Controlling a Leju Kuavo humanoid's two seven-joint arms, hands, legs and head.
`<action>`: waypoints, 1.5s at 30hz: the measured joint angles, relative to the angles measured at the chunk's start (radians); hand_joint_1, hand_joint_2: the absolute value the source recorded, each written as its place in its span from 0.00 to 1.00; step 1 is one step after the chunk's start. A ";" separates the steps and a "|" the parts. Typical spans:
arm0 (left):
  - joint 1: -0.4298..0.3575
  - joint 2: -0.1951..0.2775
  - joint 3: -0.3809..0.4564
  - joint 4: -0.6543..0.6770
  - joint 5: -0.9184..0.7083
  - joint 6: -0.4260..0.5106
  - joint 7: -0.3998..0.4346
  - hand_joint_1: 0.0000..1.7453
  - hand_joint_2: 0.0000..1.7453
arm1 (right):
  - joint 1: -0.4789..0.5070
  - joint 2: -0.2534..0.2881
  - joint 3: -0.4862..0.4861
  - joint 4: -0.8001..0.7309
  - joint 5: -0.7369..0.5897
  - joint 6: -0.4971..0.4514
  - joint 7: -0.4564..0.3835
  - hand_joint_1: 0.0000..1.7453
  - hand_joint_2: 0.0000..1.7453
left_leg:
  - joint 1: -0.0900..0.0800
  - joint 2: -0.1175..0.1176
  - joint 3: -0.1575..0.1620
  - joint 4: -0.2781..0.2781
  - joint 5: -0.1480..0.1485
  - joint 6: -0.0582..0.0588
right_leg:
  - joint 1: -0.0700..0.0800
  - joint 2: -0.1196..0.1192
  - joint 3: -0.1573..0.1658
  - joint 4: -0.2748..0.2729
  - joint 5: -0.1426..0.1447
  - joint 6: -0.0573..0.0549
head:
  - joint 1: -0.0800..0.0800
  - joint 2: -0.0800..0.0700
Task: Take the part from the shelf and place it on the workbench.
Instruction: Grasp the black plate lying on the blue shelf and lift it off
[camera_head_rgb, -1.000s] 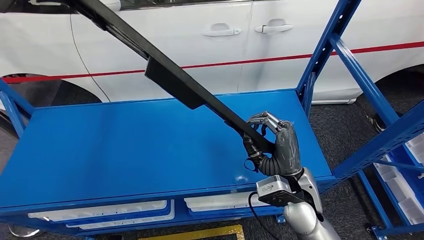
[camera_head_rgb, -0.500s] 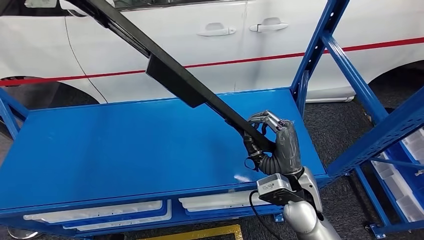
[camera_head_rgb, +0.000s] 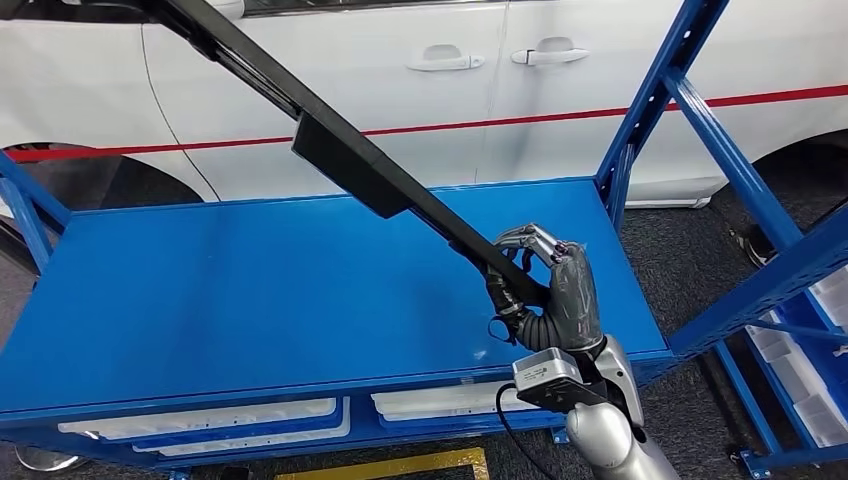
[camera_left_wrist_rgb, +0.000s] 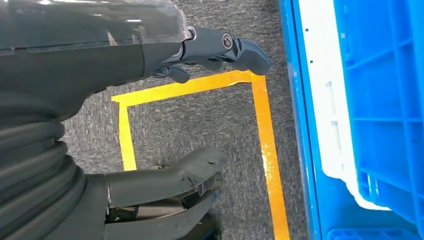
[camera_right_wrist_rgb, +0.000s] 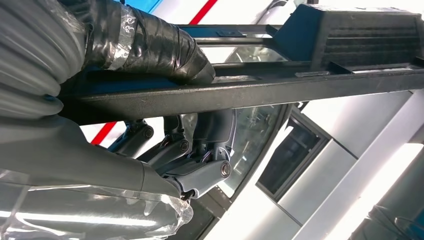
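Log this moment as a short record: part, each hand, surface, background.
part: long black bar, raised at a slant above the blue shelf
right hand: right hand grips the bar's near end
left hand: left hand holds nothing, fingers apart, over grey floor with yellow tape
surface: blue shelf, bar not resting on it
background: white car behind the shelf

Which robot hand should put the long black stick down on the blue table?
Probably the right hand: it already grips the long black part above the blue workbench. The left hand holds nothing and hangs low over the floor's yellow tape.
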 joint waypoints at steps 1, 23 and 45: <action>-0.001 0.000 -0.001 0.000 -0.001 0.001 0.000 0.00 1.00 | -0.001 0.000 0.000 0.000 -0.001 0.001 0.000 1.00 1.00 | -0.002 0.000 -0.003 0.005 -0.001 -0.004 | 0.000 0.000 0.019 -0.042 0.014 -0.003 | 0.000 0.000; -0.005 0.000 -0.004 0.000 -0.003 0.020 0.003 0.00 1.00 | -0.001 0.003 0.000 0.000 -0.004 0.003 -0.001 1.00 1.00 | -0.001 0.007 0.056 -0.025 -0.025 0.011 | 0.000 -0.002 -0.069 -0.009 0.020 0.007 | 0.001 0.000; -0.005 0.000 -0.008 0.000 -0.002 0.026 0.003 0.00 1.00 | -0.002 0.004 0.000 0.000 -0.005 0.004 -0.001 1.00 1.00 | 0.018 0.005 -0.030 0.178 -0.056 -0.052 | 0.005 -0.008 0.014 -0.089 0.051 -0.033 | -0.001 0.000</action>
